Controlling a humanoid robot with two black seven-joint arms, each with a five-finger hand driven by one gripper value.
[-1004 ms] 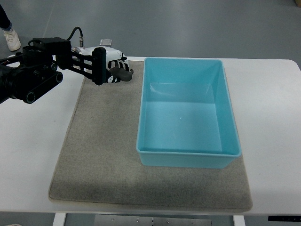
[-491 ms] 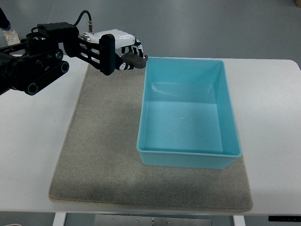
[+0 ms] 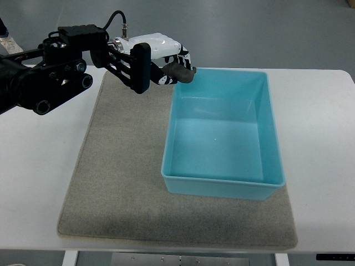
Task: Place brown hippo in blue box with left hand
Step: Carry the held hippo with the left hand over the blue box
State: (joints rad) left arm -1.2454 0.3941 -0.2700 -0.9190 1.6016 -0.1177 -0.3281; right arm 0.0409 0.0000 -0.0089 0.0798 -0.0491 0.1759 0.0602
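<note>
Top view, single camera looking steeply down. Left hand (image 3: 158,64), entering from the picture's left edge on a black arm (image 3: 50,77), was clamped on the brown hippo (image 3: 179,72), fingers curled about it. Brown hippo was held in the air at the far left corner of the blue box (image 3: 222,133), its visible dark end projecting to the picture's right just over the box rim; its long axis lay roughly left to right, though head and tail could not be told apart. Blue box stood empty and upright on the grey mat (image 3: 116,183), long side running away from the robot. Grey mat lay flat on the white table (image 3: 321,144). Beyond the table's far edge was grey floor (image 3: 233,27), with part of a person's shoe (image 3: 6,43) at the upper left.
</note>
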